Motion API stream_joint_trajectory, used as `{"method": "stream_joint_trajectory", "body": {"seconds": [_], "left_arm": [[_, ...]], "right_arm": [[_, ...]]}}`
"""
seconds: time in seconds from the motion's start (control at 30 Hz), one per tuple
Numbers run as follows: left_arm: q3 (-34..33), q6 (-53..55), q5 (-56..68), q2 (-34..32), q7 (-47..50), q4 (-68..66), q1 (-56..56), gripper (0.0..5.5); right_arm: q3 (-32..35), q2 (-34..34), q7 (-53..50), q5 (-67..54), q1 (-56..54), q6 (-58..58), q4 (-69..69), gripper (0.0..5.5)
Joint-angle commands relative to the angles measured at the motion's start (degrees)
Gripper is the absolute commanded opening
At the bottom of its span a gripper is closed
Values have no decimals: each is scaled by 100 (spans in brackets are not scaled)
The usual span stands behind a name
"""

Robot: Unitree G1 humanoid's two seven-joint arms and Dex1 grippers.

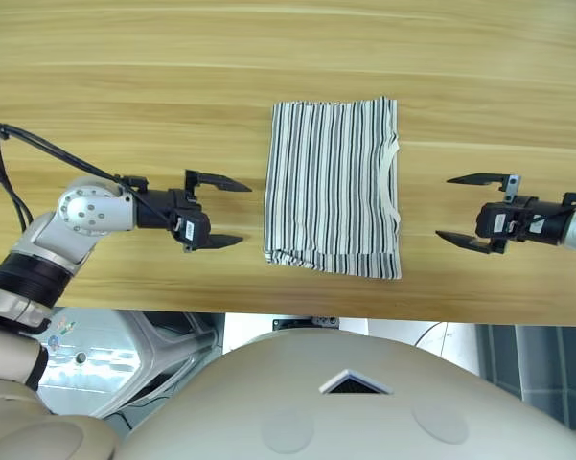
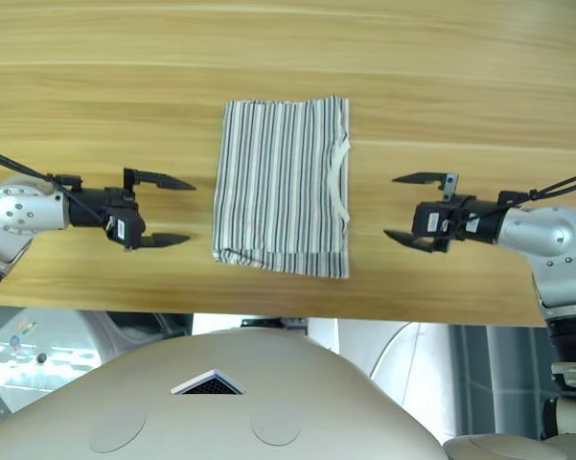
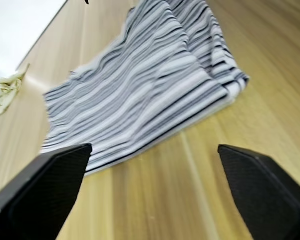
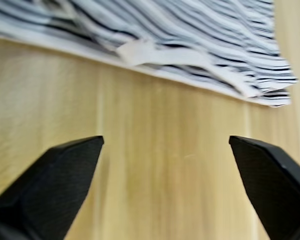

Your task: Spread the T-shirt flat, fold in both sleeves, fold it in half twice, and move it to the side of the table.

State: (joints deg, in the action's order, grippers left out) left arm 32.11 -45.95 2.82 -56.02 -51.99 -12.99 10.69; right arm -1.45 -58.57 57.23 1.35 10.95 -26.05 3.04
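T-shirt [image 1: 333, 187] folded into a striped rectangle, flat mid-table [image 1: 125, 77]; left gripper [image 1: 245, 214] and right gripper [image 1: 443, 207] flank it, both wide, not touching it; right wrist view catches cream neckband [image 4: 140, 52] along its edge.

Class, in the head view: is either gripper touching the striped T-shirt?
No: the left gripper and right gripper are open either side of the T-shirt, with bare table between each and the cloth.

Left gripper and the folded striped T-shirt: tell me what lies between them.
Bare light wooden tabletop separates the open black left gripper from the folded grey-and-white striped T-shirt; the left eye view shows it.
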Motion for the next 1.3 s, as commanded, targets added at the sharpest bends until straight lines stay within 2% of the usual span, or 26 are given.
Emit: {"method": "stream_joint_trajectory", "body": {"seconds": [0.03,0.5,1.0,1.1,1.3], "left_arm": [[-165,50,-552,65,-42,77,-222,535],[-283,126,-1013,489,-95,615,-684,539],[-207,-403,-1684,1282,274,-97,-308,539],[-158,-542,-1889,1362,338,-364,-218,485],[-93,-655,-1964,1351,357,-509,-213,372]], "right_arm": [[-81,-103,73,126,193,-159,-68,539],[-766,221,-115,377,456,-555,-594,540],[-1195,502,-350,523,184,-498,-544,540],[-1244,538,-378,547,135,-458,-526,540],[-1364,582,-419,616,30,-407,-470,425]]}}
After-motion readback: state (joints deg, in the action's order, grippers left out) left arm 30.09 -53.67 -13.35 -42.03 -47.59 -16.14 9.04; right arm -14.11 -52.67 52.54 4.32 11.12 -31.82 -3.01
